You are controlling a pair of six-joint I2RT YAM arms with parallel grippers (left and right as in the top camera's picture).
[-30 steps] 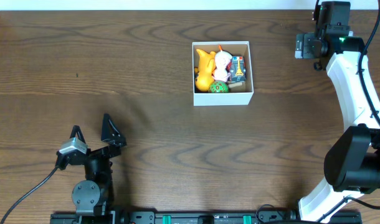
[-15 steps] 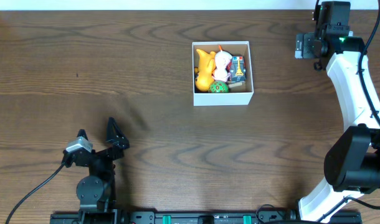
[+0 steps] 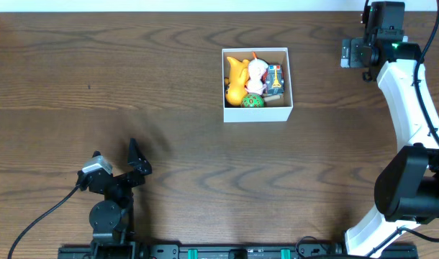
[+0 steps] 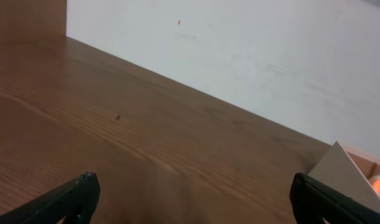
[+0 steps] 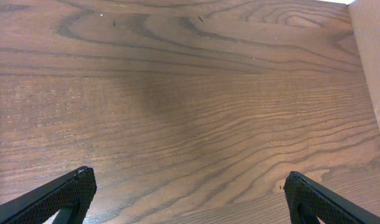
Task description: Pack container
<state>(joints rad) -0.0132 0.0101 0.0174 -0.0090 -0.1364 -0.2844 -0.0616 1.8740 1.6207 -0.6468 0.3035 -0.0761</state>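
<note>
Left arm (image 3: pixel 111 188) has backed off toward its base a touch, left jaws and right jaws both wide apart and empty, container (image 3: pixel 257 114) well ahead-right of the left jaws, full of toys (image 3: pixel 252 79), so I'd guess packing's done and it's just parking next.

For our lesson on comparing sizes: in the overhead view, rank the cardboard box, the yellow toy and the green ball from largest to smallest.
1. container, by far largest.
2. yellow toy inside it.
3. green ball, smallest.
Camera distance is similar for all.
</note>
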